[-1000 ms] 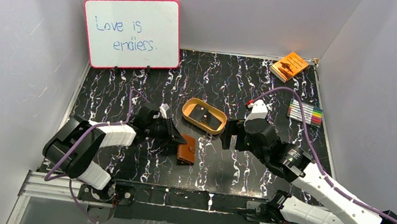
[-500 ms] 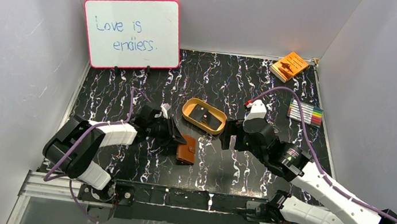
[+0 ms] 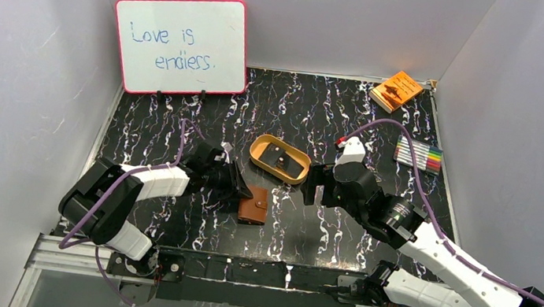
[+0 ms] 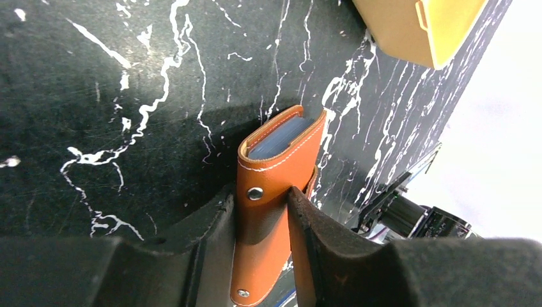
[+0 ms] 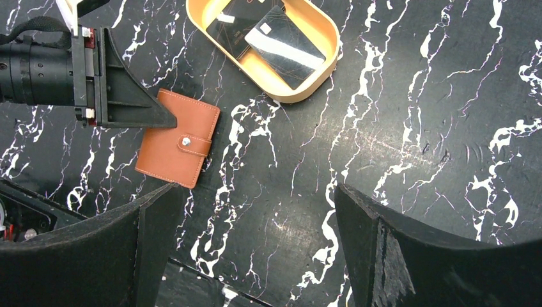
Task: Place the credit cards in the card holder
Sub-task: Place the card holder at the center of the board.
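Top external view, reading first: the only writing I can make out is on the pink-framed whiteboard (image 3: 180, 44) at the back left. It's blue marker and looks like "Love is endless.", though the last word is sloppy. The orange booklet (image 3: 396, 90) in the far right corner has dark print on the cover, too small to read. No logos anywhere that I can see.

Head count:
- one whiteboard, one booklet, one pack of coloured markers (image 3: 419, 154) on the right side of the black marbled table (image 3: 315, 104)
- one tan oval tray (image 3: 253, 153), mid-table
- two credit cards, both lying in the tray and overlapping: a black card (image 5: 229, 33) and a paler, glary card (image 5: 281, 43)
- one card holder (image 3: 253, 207), brown leather with the strap snapped shut, tilted up on the table just in front of the tray and not touching it

The left gripper (image 4: 259, 192) is only a bit open, with the holder's near end sitting between its fingers. I honestly can't tell if it's squeezing or just straddling it. The right gripper (image 5: 255, 188) is spread wide with nothing in it, hovering over bare table beside the tray.
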### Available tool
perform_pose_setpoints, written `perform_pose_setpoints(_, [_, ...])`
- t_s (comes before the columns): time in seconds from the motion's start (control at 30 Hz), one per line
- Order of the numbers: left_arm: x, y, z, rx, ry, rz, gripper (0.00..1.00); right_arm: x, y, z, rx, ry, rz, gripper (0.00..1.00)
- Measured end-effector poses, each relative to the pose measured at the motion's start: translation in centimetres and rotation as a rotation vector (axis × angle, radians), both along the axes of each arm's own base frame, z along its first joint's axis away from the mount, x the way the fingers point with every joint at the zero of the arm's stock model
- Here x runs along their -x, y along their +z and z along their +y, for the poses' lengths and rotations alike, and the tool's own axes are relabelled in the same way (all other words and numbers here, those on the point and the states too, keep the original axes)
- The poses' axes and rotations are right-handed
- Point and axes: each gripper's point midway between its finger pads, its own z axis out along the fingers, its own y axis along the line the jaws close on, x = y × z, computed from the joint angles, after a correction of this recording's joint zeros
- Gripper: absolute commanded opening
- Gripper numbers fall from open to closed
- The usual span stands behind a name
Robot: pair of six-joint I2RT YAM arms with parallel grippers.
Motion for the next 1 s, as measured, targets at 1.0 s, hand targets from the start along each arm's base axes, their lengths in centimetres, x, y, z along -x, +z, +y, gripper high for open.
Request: perform_pose_setpoints(1.0, [0.3,-0.3,1.2,-0.121,0.013,-0.026,0.43,0.2,0.0,0.1,-0.006,0.009,0.006,0.96])
